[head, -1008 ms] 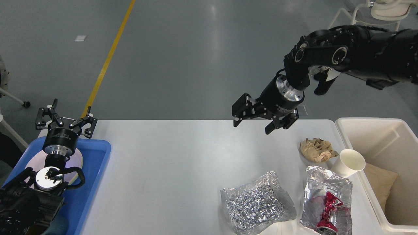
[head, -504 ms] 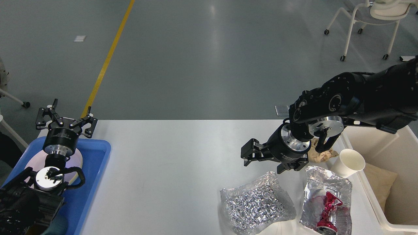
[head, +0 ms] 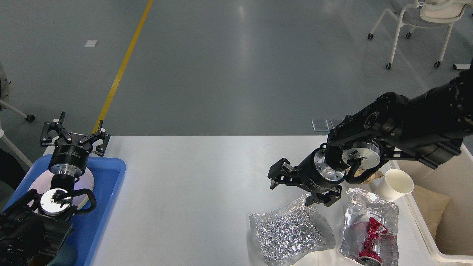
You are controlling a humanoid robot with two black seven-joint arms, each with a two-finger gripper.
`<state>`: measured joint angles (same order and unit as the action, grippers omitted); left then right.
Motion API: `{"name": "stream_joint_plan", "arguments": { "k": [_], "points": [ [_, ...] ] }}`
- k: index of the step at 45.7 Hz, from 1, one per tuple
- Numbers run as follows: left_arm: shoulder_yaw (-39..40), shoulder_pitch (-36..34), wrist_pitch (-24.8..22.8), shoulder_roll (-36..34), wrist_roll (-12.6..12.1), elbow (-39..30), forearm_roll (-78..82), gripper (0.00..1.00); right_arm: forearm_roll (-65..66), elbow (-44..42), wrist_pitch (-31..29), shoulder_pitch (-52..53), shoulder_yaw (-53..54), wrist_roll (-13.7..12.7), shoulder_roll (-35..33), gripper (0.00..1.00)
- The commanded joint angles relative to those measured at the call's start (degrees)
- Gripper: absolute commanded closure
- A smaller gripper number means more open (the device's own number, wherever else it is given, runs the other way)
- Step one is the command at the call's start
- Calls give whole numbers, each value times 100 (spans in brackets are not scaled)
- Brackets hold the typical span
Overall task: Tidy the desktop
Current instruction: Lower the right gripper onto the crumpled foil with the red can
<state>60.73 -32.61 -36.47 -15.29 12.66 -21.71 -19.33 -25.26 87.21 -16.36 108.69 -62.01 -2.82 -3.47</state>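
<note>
The white desktop [head: 192,192] holds a crumpled silver foil bag [head: 290,232] at the front right. Beside it lies a second foil bag with a crushed red can [head: 371,229]. A white paper cup [head: 395,184] lies on its side near the bin. A crumpled brown paper ball [head: 371,176] is mostly hidden behind my right arm. My right gripper [head: 295,186] is open, well above the desktop, over the far edge of the silver foil bag. My left gripper [head: 74,135] is open and empty above the blue tray [head: 107,192].
A cream-white bin [head: 449,207] stands at the right edge with a brown paper bag inside. The blue tray at the left holds a white plate [head: 87,183]. A chair [head: 425,18] stands on the floor at the far right.
My right arm has swung down and toward me from above the table's far edge to well above the silver foil bag. The left arm has not moved.
</note>
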Motion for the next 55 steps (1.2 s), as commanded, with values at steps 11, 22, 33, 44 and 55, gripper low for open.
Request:
{"name": "stream_joint_plan", "arguments": {
  "k": [11,22,33,44,55],
  "points": [
    [0,0,0,0,0,0,0,3,-14,183,1398,-937,-303,1,356,0],
    [0,0,0,0,0,0,0,3,65,112,1679,-1078,-646,62,145,0],
    [0,0,0,0,0,0,0,3,478,-537,2084,-1816,-848,62,145,4],
    [0,0,0,0,0,0,0,3,470,-1311,2093,-2273,-1050,36,93,7],
    [0,0,0,0,0,0,0,3,470,-1663,2110,-2546,-1085,36,-13,13]
  ]
}}
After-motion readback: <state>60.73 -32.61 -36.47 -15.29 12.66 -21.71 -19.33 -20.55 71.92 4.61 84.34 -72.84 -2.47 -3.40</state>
